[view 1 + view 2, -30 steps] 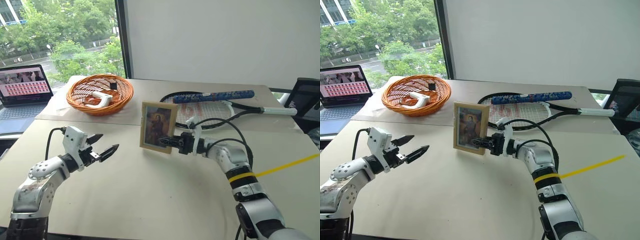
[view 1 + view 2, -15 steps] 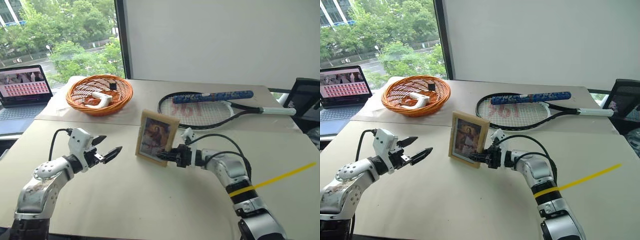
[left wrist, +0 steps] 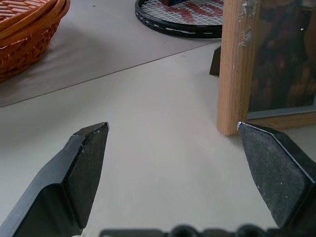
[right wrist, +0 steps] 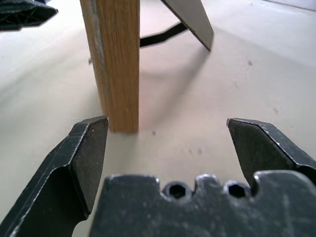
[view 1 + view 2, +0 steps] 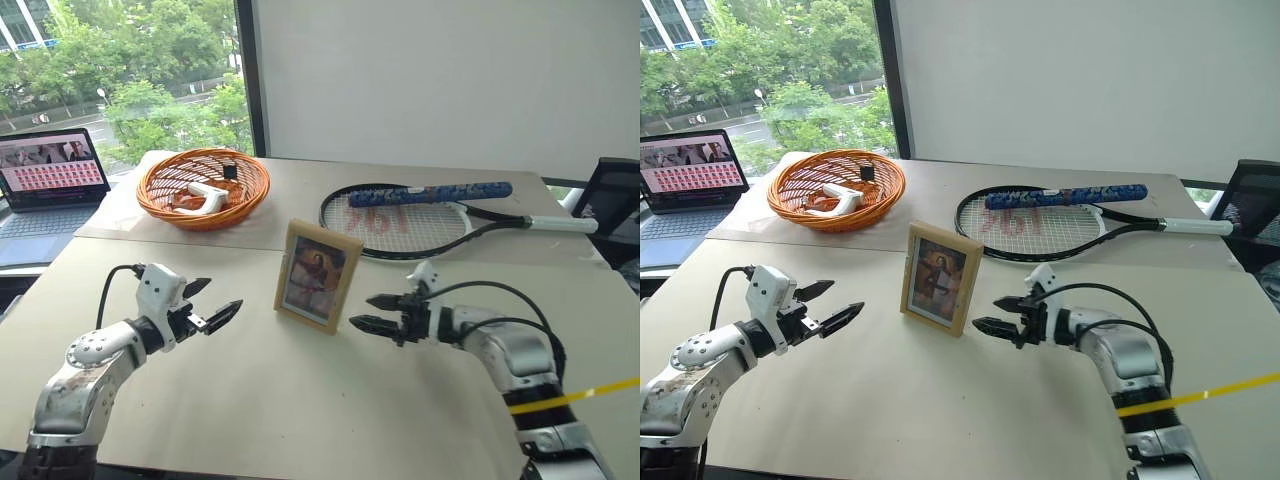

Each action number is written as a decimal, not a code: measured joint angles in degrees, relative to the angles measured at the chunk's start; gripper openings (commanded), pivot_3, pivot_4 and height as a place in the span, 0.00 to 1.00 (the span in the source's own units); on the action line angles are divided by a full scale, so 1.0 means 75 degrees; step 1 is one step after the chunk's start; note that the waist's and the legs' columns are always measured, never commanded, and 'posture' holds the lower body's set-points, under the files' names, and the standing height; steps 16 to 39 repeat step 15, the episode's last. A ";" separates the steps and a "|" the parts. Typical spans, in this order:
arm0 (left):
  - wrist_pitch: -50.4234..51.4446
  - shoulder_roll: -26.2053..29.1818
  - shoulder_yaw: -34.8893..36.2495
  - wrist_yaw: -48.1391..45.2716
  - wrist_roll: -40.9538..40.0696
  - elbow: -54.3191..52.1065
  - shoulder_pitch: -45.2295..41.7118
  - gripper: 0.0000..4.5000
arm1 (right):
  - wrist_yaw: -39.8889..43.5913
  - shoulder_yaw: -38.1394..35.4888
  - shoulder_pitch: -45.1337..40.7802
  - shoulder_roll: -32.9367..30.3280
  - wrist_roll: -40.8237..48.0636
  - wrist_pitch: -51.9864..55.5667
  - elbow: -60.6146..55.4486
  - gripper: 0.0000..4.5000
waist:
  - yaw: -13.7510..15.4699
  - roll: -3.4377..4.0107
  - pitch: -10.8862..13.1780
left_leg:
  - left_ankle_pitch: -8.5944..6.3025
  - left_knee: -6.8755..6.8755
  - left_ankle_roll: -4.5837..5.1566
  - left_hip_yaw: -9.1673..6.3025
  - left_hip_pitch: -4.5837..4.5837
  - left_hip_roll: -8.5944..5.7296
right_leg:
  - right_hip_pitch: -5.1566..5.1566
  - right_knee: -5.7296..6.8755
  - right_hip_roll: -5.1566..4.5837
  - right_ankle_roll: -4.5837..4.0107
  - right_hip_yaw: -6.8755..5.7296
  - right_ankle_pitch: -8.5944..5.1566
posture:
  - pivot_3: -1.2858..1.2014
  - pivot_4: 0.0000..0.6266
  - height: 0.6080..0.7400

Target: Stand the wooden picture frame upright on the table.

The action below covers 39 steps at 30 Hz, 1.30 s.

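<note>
The small light-wood picture frame stands upright mid-counter on its fold-out stand. My right gripper and left gripper flank it, both spread wide, holding nothing.

A: What is the wooden picture frame looking like up close?

B: Its border is showing pale, matt wood with fine grain, and glossy glazing is covering the picture. White scuffs are marking one side.

A: And the desk?

B: It is showing a smooth, matt beige surface with a few tiny dark specks.

A: The end effectors?

B: The left end effector and right end effector are showing black fingers with a dull, faintly textured plastic look.

A: Anything else?

B: A basket is showing woven orange wicker. A racket is showing a glossy dark rim, taut strings and a white handle.
</note>
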 measured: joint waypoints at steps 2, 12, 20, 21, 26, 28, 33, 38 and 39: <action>-0.0016 -0.0008 -0.0029 0.0074 0.0141 0.0000 0.0166 1.00 | 0.0163 -0.0157 0.0380 -0.0382 0.0001 -0.0168 -0.0688 0.99 | -0.0035 0.0001 0.0000 | 0.0000 0.0004 0.0000 0.0001 0.0001 0.0001 | -0.0003 0.0001 0.0002 0.0000 0.0004 0.0000 | 0.52 0.24 0.89; -0.0261 -0.0133 -0.0354 0.0067 0.0574 0.0012 -0.0099 1.00 | -0.0633 -0.1552 0.1498 -0.0578 0.0285 -0.0498 -0.2268 0.99 | -0.0034 -0.0023 -0.0014 | 0.0009 0.0018 0.0005 0.0002 0.0004 0.0000 | 0.0007 -0.0005 0.0000 0.0008 0.0008 0.0004 | 0.52 0.24 0.89; -0.0314 -0.0121 -0.0596 -0.0126 0.0722 0.0351 -0.0425 1.00 | -0.0802 -0.1598 0.1652 -0.0575 0.0268 -0.0530 -0.2363 0.99 | -0.0039 -0.0023 -0.0015 | 0.0010 0.0018 0.0006 0.0002 0.0005 0.0001 | 0.0008 -0.0004 0.0001 0.0008 0.0008 0.0004 | 0.52 0.24 0.89; -0.0314 -0.0121 -0.0596 -0.0126 0.0722 0.0351 -0.0425 1.00 | -0.0802 -0.1598 0.1652 -0.0575 0.0268 -0.0530 -0.2363 0.99 | -0.0039 -0.0023 -0.0015 | 0.0010 0.0018 0.0006 0.0002 0.0005 0.0001 | 0.0008 -0.0004 0.0001 0.0008 0.0008 0.0004 | 0.52 0.24 0.89; -0.0314 -0.0121 -0.0596 -0.0126 0.0722 0.0351 -0.0425 1.00 | -0.0802 -0.1598 0.1652 -0.0575 0.0268 -0.0530 -0.2363 0.99 | -0.0039 -0.0023 -0.0015 | 0.0010 0.0018 0.0006 0.0002 0.0005 0.0001 | 0.0008 -0.0004 0.0001 0.0008 0.0008 0.0004 | 0.52 0.24 0.89; -0.0314 -0.0121 -0.0596 -0.0126 0.0722 0.0351 -0.0425 1.00 | -0.0802 -0.1598 0.1652 -0.0575 0.0268 -0.0530 -0.2363 0.99 | -0.0039 -0.0023 -0.0015 | 0.0010 0.0018 0.0006 0.0002 0.0005 0.0001 | 0.0008 -0.0004 0.0001 0.0008 0.0008 0.0004 | 0.52 0.24 0.89; -0.0314 -0.0121 -0.0596 -0.0126 0.0722 0.0351 -0.0425 1.00 | -0.0802 -0.1598 0.1652 -0.0575 0.0268 -0.0530 -0.2363 0.99 | -0.0039 -0.0023 -0.0015 | 0.0010 0.0018 0.0006 0.0002 0.0005 0.0001 | 0.0008 -0.0004 0.0001 0.0008 0.0008 0.0004 | 0.52 0.24 0.89; -0.0314 -0.0121 -0.0596 -0.0126 0.0722 0.0351 -0.0425 1.00 | -0.0802 -0.1598 0.1652 -0.0575 0.0268 -0.0530 -0.2363 0.99 | -0.0039 -0.0023 -0.0015 | 0.0010 0.0018 0.0006 0.0002 0.0005 0.0001 | 0.0008 -0.0004 0.0001 0.0008 0.0008 0.0004 | 0.52 0.24 0.89; -0.0314 -0.0121 -0.0596 -0.0126 0.0722 0.0351 -0.0425 1.00 | -0.0802 -0.1598 0.1652 -0.0575 0.0268 -0.0530 -0.2363 0.99 | -0.0039 -0.0023 -0.0015 | 0.0010 0.0018 0.0006 0.0002 0.0005 0.0001 | 0.0008 -0.0004 0.0001 0.0008 0.0008 0.0004 | 0.52 0.24 0.89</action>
